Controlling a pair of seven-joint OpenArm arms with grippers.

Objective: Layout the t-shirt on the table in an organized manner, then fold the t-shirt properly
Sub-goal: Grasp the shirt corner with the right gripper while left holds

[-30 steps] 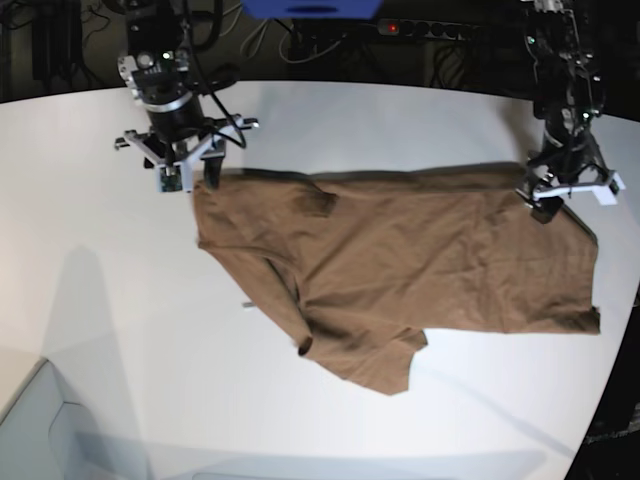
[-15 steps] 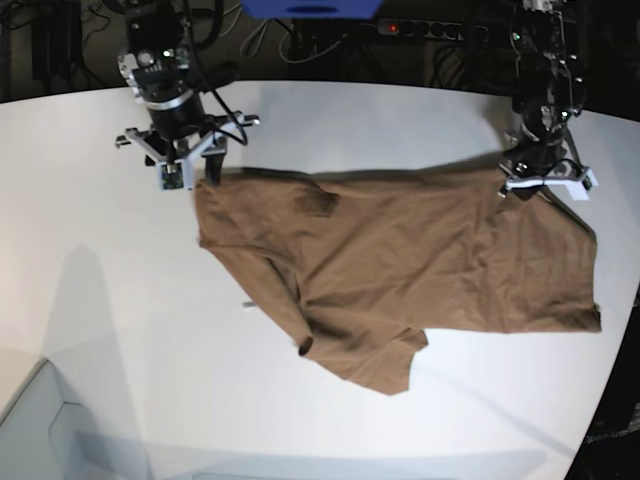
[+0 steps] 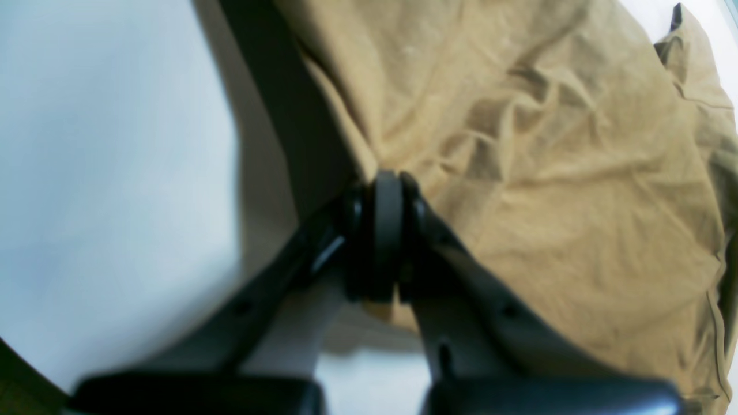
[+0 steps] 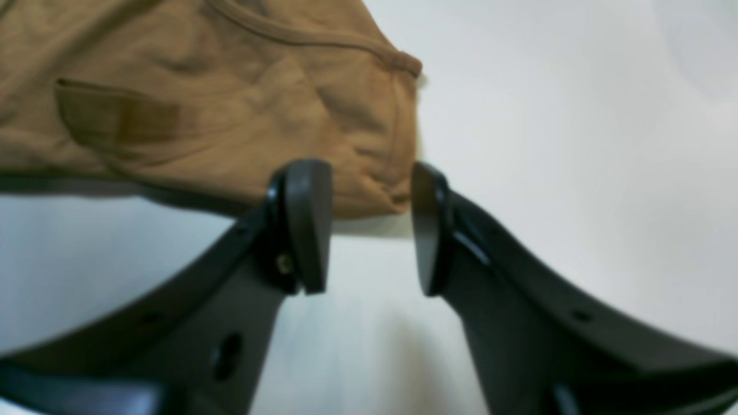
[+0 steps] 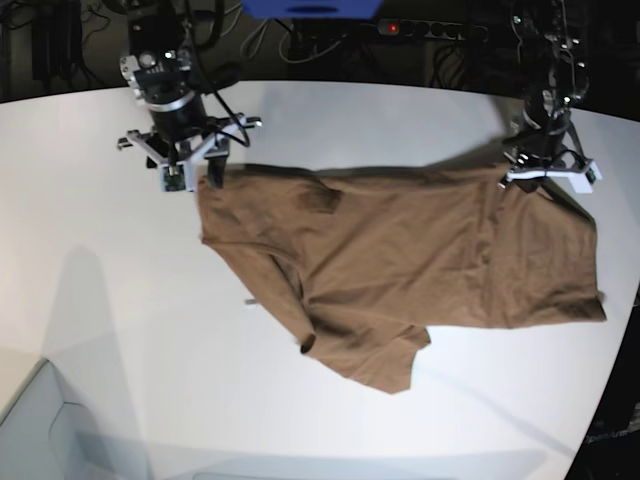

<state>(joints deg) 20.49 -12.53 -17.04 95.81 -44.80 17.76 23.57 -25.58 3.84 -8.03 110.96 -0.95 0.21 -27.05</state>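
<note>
The tan-brown t-shirt lies spread and wrinkled across the white table, with a sleeve bunched at its near edge. My left gripper is at the shirt's far right corner. In the left wrist view it is shut on the cloth's edge, lifted slightly off the table. My right gripper is at the shirt's far left corner. In the right wrist view it is open, and the shirt's corner lies just beyond the fingertips, ungripped.
The table's right edge runs close to the shirt's right side. A power strip with a red light, cables and a blue object sit behind the far edge. A pale box is at the lower left.
My left gripper has moved toward the far edge with the shirt's corner, drawing the far right edge up and straighter. My right gripper has stayed almost still by the far left corner.
</note>
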